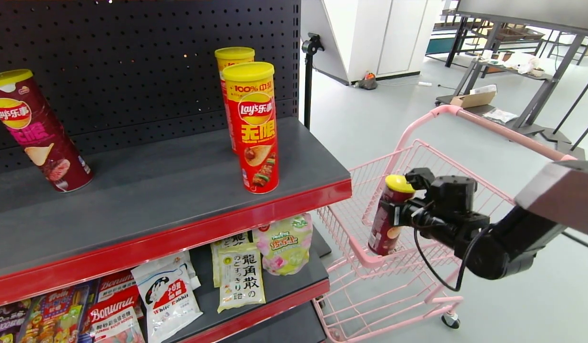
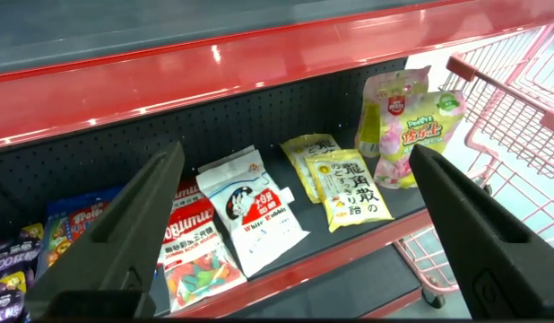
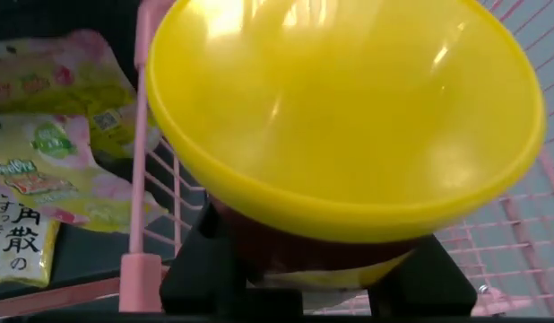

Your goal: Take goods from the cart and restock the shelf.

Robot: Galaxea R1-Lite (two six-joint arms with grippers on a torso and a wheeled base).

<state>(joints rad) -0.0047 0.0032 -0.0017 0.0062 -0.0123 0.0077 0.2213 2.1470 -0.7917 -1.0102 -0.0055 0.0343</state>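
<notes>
My right gripper (image 1: 402, 213) is shut on a maroon chip can (image 1: 385, 228) with a yellow lid. It holds the can nearly upright inside the pink cart (image 1: 503, 128), close to the cart's shelf-side end. The right wrist view looks down on that yellow lid (image 3: 349, 117), with the black fingers (image 3: 205, 269) at both sides of the can body. On the upper shelf board (image 1: 170, 190) stand a maroon can (image 1: 36, 131) at the left and two red cans (image 1: 253, 128) one behind the other near the right end. My left gripper (image 2: 295, 242) is open in front of the lower shelf, holding nothing.
The lower shelf (image 2: 349, 260) carries snack bags: a white one (image 2: 250, 215), yellow ones (image 2: 344, 184) and a green-pink one (image 2: 407, 126). A black pegboard (image 1: 132, 62) backs the upper shelf. The upper board has room between the cans. Tables stand far off on the right.
</notes>
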